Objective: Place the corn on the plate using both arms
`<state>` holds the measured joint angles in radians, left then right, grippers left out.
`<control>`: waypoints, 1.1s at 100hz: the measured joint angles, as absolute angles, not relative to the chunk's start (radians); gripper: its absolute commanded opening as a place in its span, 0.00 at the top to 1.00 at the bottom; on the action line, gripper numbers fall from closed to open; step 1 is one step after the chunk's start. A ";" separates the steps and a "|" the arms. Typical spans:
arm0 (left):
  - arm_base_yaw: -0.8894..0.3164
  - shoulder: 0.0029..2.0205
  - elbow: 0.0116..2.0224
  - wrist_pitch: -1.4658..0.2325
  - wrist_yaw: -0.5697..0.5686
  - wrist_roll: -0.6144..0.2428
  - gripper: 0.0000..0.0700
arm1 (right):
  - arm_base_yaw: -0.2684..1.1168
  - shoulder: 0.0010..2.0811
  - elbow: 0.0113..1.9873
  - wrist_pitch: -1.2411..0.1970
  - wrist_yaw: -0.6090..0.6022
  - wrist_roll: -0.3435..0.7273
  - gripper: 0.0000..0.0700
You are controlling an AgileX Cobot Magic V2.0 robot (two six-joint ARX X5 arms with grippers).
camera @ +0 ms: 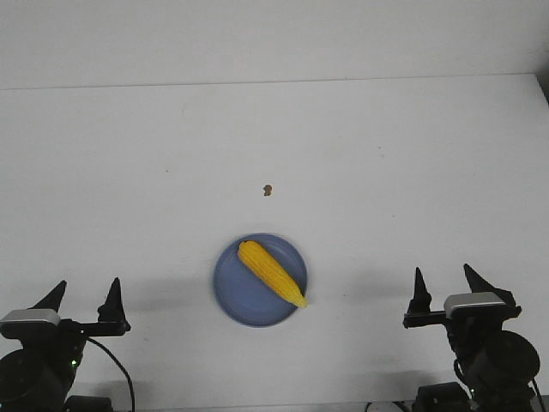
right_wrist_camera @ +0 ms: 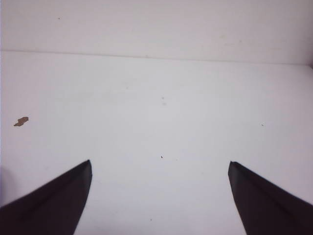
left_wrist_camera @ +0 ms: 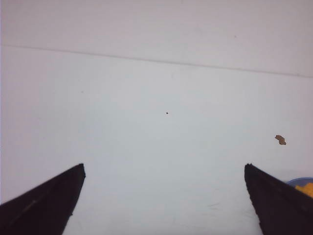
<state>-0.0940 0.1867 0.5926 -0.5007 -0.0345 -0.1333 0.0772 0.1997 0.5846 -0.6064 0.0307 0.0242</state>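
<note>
With the corn (camera: 272, 273) lying diagonally on the plate (camera: 236, 300), midway between my released, empty left tool (camera: 82, 300) and right tool (camera: 446, 285), I judge placement done and keep both clear of the rim.

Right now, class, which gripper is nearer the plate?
Left, narrowly. The left gripper sits left of the plate; the right gripper sits slightly farther off to its right. Both are open, empty.

Counted one corn (camera: 271, 272), lying on one plate (camera: 236, 296). Saw two grippers flanking that plate, left gripper (camera: 84, 300) and right gripper (camera: 446, 287). Noted one brown crumb (camera: 268, 190) beyond the plate.
</note>
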 measured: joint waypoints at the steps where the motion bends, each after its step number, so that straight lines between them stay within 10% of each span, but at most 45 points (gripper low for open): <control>1: -0.094 0.187 0.593 -0.500 -0.035 -0.133 0.05 | 0.077 0.200 0.585 -0.606 0.031 0.024 0.29; 9: -0.094 0.187 0.593 -0.481 -0.036 -0.133 0.17 | 0.077 0.200 0.585 -0.601 0.031 0.024 0.51; 33: -0.094 0.187 0.592 -0.479 -0.035 -0.133 1.00 | 0.077 0.200 0.585 -0.600 0.031 0.024 0.99; 110: -0.094 0.187 0.593 -0.479 -0.035 -0.129 0.98 | 0.077 0.200 0.585 -0.585 0.031 0.025 0.99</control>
